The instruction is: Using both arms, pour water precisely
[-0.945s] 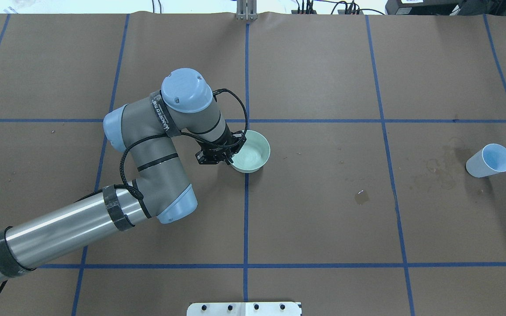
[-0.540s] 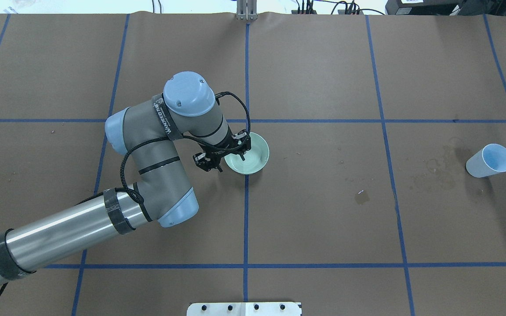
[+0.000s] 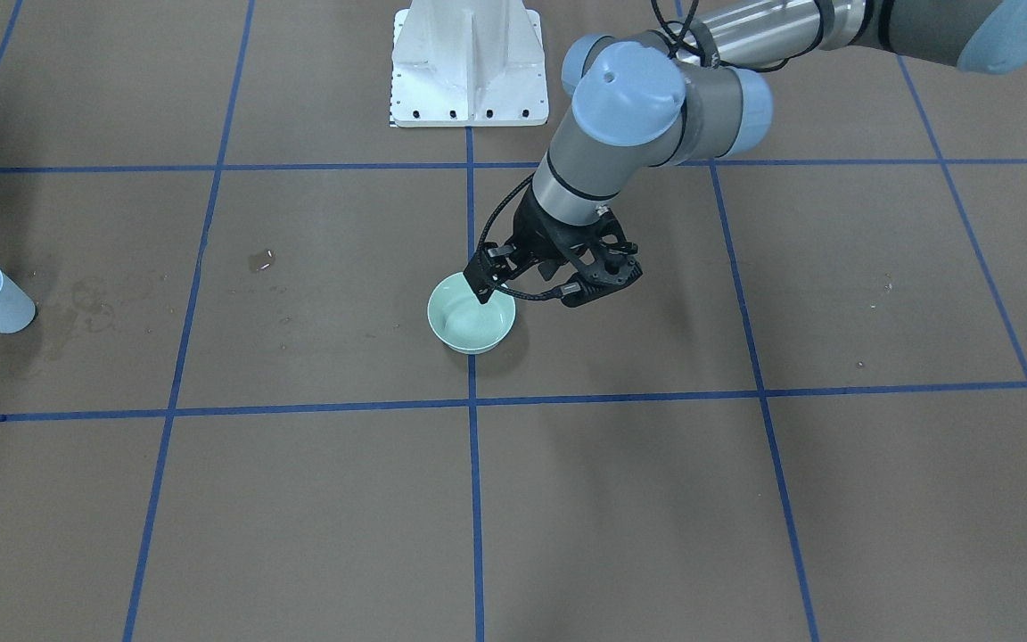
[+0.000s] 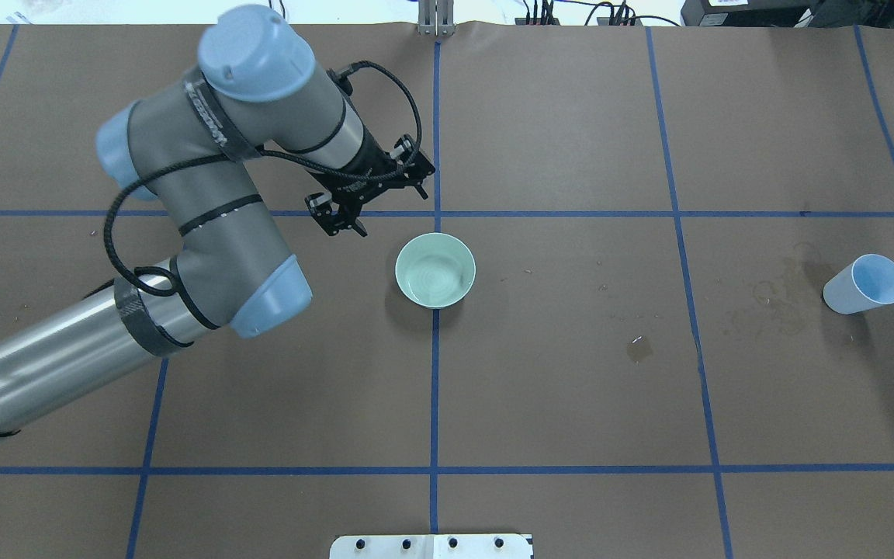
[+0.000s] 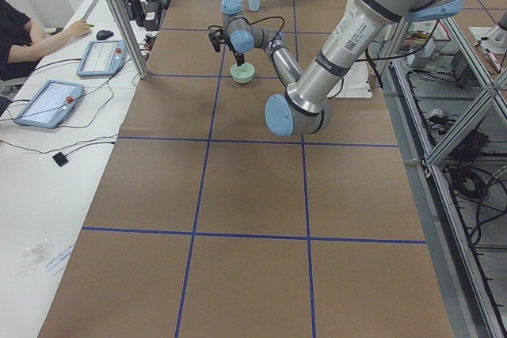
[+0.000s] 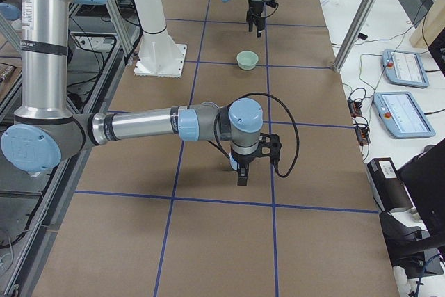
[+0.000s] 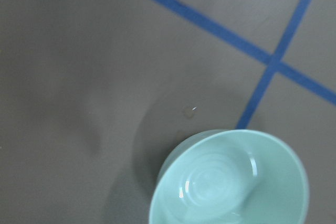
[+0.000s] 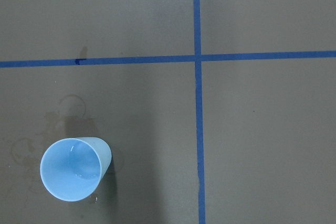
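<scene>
**Operator:** Where is the water?

**Robot:** It is in the glossy mint-green round bowl. The bowl stands upright on my brown paper-covered table, on one of the blue tape lines. The water shows only as faint rings and white glints on the bowl's bottom. One small droplet lies on the paper just outside the rim.

**Operator:** And your left side?

**Robot:** My left gripper hangs above the table on my left of the bowl and touches nothing. Its two black fingers are spread wide, with nothing between them. My left arm, grey tube with light blue caps, bends away from the bowl on that same side.

**Operator:** What lies farther out?

**Robot:** To my right of the bowl, slightly nearer my base, there is a small wet puddle. Beyond that are faint ring stains, then a pale blue tapered cup, well apart from the bowl. I cannot tell whether the cup holds any water.

**Operator:** And your right side?

**Robot:** My right gripper points down, far to my right of the bowl, out by the cup. Only the side camera shows it, so I cannot tell whether its fingers are apart or together.

**Operator:** Is there anything past that?

**Robot:** On the far side of the bowl from my base, a person in a dark sleeve sits at a white desk. One of their hands is by a mouse.
</scene>
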`<move>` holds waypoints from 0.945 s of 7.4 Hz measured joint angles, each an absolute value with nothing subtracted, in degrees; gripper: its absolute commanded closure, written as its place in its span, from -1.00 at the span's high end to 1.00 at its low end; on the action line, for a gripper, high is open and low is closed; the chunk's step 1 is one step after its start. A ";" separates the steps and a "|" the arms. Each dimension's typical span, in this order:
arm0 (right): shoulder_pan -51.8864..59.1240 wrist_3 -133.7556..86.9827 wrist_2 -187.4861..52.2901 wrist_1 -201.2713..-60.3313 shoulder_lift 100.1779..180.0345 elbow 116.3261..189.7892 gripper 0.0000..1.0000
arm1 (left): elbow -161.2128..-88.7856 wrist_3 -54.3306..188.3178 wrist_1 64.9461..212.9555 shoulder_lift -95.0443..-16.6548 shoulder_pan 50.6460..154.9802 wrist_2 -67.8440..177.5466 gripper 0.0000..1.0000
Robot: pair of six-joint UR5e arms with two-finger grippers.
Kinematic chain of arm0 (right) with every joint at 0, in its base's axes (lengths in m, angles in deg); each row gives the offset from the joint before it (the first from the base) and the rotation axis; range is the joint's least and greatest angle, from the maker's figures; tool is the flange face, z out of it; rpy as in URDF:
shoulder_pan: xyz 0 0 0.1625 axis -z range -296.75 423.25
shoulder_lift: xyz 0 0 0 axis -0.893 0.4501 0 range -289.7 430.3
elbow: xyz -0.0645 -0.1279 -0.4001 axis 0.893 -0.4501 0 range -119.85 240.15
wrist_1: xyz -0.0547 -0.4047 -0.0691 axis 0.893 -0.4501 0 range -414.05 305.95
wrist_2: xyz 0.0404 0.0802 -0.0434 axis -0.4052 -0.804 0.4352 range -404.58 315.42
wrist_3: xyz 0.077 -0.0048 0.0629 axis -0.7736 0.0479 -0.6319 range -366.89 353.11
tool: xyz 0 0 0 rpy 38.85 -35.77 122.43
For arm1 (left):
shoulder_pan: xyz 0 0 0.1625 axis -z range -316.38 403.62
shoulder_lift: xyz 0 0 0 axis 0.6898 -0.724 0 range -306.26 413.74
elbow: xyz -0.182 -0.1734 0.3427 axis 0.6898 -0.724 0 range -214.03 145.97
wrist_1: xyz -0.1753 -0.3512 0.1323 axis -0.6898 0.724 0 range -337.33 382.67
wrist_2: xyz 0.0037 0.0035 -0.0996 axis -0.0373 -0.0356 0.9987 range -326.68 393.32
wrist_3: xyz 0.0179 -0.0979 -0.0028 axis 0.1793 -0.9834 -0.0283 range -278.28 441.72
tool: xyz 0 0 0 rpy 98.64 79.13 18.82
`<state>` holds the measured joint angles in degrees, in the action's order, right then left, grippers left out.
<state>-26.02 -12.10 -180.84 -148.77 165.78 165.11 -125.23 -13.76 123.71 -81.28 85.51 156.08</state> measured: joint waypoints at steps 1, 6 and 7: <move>-25.93 -12.76 -181.33 -148.66 166.24 165.60 0.99 | -127.28 -13.74 121.44 -81.22 87.45 157.27 0.99; -24.18 -29.47 -180.46 -143.91 172.71 175.31 0.79 | -132.38 -13.80 116.36 -77.24 91.69 157.49 1.00; -21.20 -40.61 -176.89 -137.14 175.43 176.54 0.99 | -133.38 -13.81 116.12 -75.65 92.18 157.27 1.00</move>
